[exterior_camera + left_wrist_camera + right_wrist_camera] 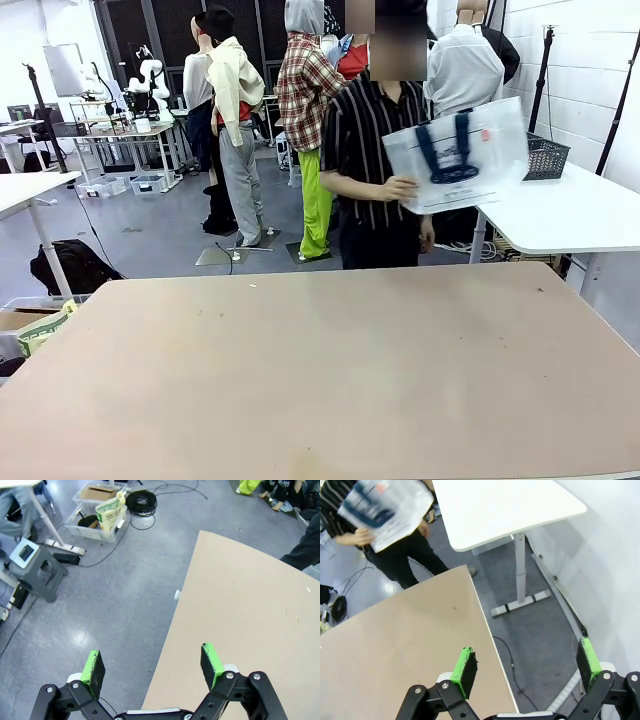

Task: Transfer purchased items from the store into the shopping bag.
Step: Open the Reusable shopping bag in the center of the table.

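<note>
Left hand (pixel 150 660) and right hand (pixel 526 652) both spread wide, gripping nothing.
Each hangs over an edge of the tan surface (pixel 320 380), floor below; beyond its far side a person (pixel 375 170) holds up the bag (pixel 465 150); the basket (pixel 545 158) sits on a white surface (pixel 570 215) behind the bag.
</note>
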You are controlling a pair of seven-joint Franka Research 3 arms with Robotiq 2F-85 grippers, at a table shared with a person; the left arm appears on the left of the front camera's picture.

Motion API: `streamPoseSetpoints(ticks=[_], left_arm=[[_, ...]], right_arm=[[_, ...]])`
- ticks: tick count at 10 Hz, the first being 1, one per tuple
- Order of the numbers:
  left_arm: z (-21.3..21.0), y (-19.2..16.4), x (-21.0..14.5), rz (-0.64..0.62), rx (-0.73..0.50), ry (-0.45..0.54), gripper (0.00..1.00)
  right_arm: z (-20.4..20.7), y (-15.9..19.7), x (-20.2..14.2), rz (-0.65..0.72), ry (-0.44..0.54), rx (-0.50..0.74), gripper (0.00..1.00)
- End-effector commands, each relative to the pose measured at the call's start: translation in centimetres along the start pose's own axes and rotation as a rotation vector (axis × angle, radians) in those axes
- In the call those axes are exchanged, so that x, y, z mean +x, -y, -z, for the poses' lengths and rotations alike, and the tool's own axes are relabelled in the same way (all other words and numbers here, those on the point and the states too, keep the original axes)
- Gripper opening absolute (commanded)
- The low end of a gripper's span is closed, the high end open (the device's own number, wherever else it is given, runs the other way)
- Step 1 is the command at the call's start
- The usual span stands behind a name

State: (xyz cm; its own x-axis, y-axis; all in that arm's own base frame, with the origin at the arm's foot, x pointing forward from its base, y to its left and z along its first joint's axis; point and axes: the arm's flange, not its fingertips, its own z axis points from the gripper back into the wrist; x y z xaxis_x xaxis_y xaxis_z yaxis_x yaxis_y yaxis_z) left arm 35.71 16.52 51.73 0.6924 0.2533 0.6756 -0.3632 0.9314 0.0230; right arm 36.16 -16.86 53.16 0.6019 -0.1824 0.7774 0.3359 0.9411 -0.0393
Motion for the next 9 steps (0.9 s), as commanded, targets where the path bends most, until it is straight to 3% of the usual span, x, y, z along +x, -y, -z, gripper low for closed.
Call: streamPoseSetpoints(ticks=[1,9], left_arm=[[-0.02,-0.21,-0.06,0.012,0.012,-0.003,1.00],[-0.02,-0.21,-0.06,0.012,0.012,-0.003,1.00]], right_arm=[[0.19,0.09,-0.22,-0.010,-0.009,-0.011,1.00],[0.19,0.09,-0.22,-0.010,-0.009,-0.011,1.00]])
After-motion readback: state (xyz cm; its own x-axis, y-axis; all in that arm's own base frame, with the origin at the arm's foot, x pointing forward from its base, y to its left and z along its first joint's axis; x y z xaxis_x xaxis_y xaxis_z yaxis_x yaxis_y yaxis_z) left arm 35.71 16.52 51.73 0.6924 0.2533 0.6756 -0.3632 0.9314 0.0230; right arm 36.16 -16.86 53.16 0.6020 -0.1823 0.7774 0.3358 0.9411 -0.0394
